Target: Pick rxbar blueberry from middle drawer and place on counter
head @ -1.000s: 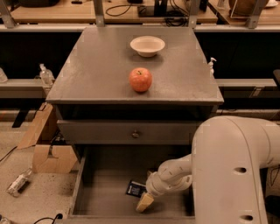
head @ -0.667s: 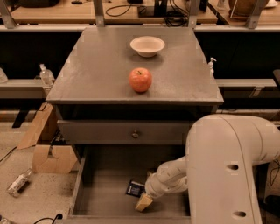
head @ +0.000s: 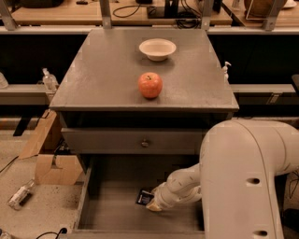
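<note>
Gripper (head: 153,206) has crept slightly up the drawer floor toward the bar since a second ago. The apple and bowl have not shifted; the bar has moved slightly up the drawer floor.

Camera view, top down:
- wooden workbench (head: 126,14) runs across the back, with cables on it.
- counter (head: 107,70) is a grey slab in front of the workbench. A pale bowl (head: 157,48) stands near its back edge. A red apple (head: 150,85) is just in front of the bowl, apart from it, about mid-counter.
- small pump bottle (head: 47,78) stands off the counter's left side, and another (head: 225,70) off the right side.
- closed drawer panel (head: 107,140) sits under the counter and has a round knob (head: 145,143).
- middle drawer (head: 112,212) is pulled out below that panel, with its grey floor showing.
- rxbar blueberry (head: 144,197) lies flat on the drawer floor, about midway across. It is dark with a pale mark and is not lifted.
- the gripper is down inside the drawer. Its tan tip is touching or just beside the bar's right lower edge. Open, closed or gripping: cannot tell from here.
- white arm (head: 247,182) fills the lower right, its forearm reaching left into the drawer and covering the drawer's right part.
- on the floor to the left there is an open cardboard box (head: 51,163), and nearer the corner a bottle lying on its side (head: 18,196).
</note>
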You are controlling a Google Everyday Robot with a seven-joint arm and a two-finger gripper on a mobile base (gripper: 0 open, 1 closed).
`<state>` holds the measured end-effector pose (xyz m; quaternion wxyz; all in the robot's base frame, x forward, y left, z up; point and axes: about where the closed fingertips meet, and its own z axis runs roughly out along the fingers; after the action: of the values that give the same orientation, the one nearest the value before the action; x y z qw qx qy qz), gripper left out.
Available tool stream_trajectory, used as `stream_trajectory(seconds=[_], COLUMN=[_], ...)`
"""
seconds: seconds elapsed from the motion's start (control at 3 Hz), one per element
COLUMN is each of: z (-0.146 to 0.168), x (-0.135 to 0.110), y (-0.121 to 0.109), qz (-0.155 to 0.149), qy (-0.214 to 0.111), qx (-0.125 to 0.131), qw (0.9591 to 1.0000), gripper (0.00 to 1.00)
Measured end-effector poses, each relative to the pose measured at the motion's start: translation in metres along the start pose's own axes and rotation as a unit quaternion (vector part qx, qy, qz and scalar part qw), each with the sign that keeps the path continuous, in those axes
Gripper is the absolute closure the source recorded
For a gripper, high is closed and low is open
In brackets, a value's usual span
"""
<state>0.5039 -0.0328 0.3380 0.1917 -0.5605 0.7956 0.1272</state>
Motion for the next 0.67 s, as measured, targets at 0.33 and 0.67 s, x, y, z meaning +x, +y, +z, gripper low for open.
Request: stream_trajectory(seconds=[0.33,0.67], z=[-0.0042,-0.0042], x=[-0.0022,-0.0022], y=[0.0001,0.0001], qz=[0.000,0.000], qy=[0.000,0.000], qx=[0.000,0.000], qw=[1.0000,1.0000], gripper=[1.00,1.00])
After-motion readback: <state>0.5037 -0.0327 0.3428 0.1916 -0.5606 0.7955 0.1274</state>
